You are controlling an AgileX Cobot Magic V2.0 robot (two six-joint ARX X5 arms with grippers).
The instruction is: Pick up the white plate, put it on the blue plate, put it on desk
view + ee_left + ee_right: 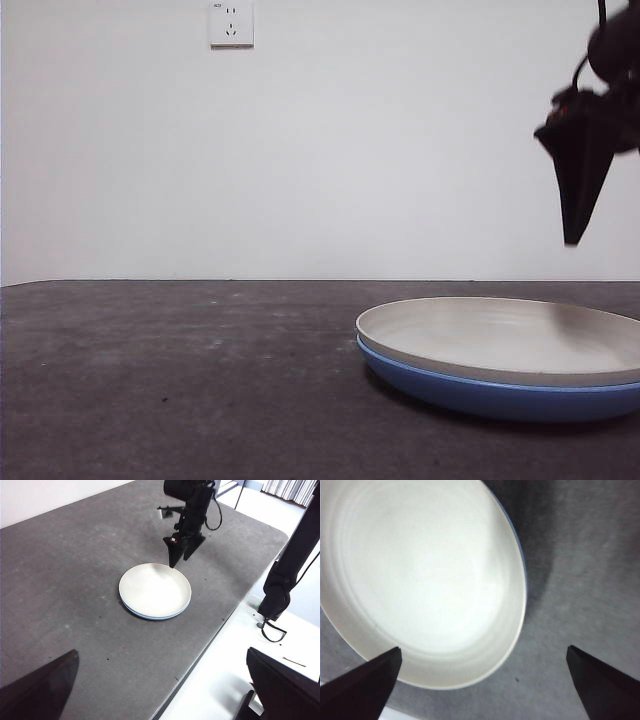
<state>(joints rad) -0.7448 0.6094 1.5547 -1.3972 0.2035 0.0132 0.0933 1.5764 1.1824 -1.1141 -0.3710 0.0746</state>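
The white plate [500, 335] lies nested on the blue plate [480, 392] at the right of the desk [150, 380]. In the left wrist view the white plate [155, 589] covers the blue plate [145, 616] except for a thin rim. My right gripper [573, 238] hangs above the plates' far right side, open and empty. The right wrist view shows its jaws spread wide [483, 650] over the white plate [420, 580] and a sliver of blue rim [514, 532]. My left gripper [161, 651] is open, empty, and high and far from the plates.
A wall socket [231, 23] sits on the white wall behind. The desk's front edge [210, 640] runs close to the plates, with white floor beyond. A black arm column [285, 580] stands off the desk's edge.
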